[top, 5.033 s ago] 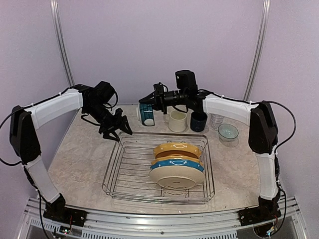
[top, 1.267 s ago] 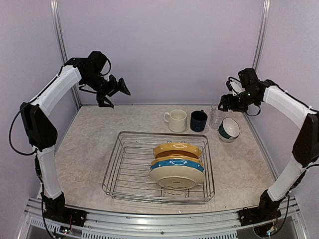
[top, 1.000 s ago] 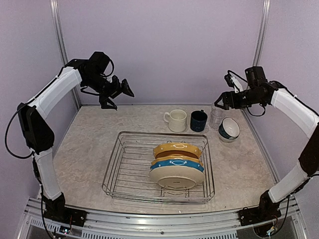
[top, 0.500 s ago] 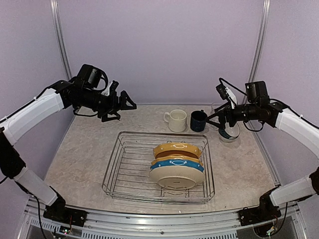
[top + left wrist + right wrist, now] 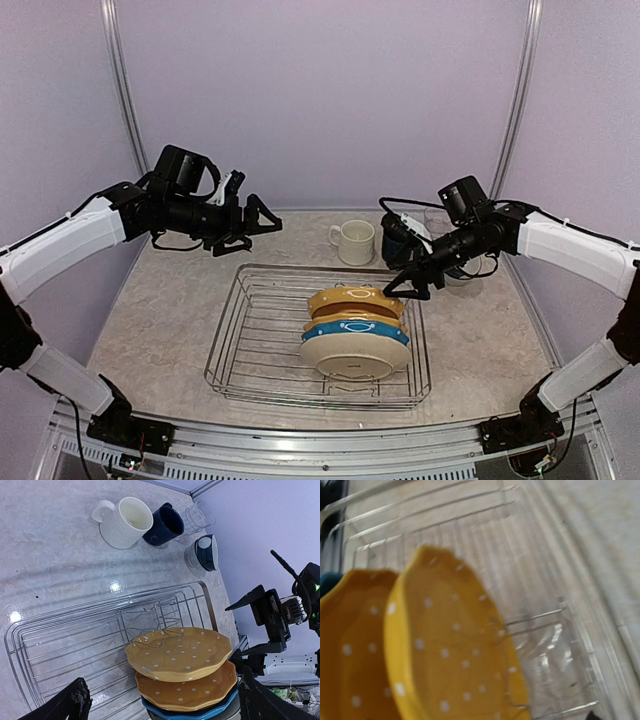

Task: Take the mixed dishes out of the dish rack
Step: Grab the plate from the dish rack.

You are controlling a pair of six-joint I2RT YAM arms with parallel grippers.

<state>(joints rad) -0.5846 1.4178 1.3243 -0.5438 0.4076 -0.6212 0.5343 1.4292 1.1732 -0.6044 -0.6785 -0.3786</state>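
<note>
The dish rack holds a stack of leaning plates: two mustard yellow dotted plates, a blue-rimmed plate and a cream plate. My right gripper hovers open just behind the yellow plates at the rack's back right; its wrist view is blurred. Wide open and empty, my left gripper hangs above the rack's back left corner. On the table behind stand a cream mug, a navy mug, a glass tumbler and a teal-and-white mug in a clear bowl.
The rack's upright wire dividers stand bare behind the plates. A metal frame post rises at the back right, another post at the back left. Purple walls close in the marble table.
The right arm has come down and inward toward the rack. The right gripper swung from above the bowl down to the yellow plates; the left moved right and higher.
</note>
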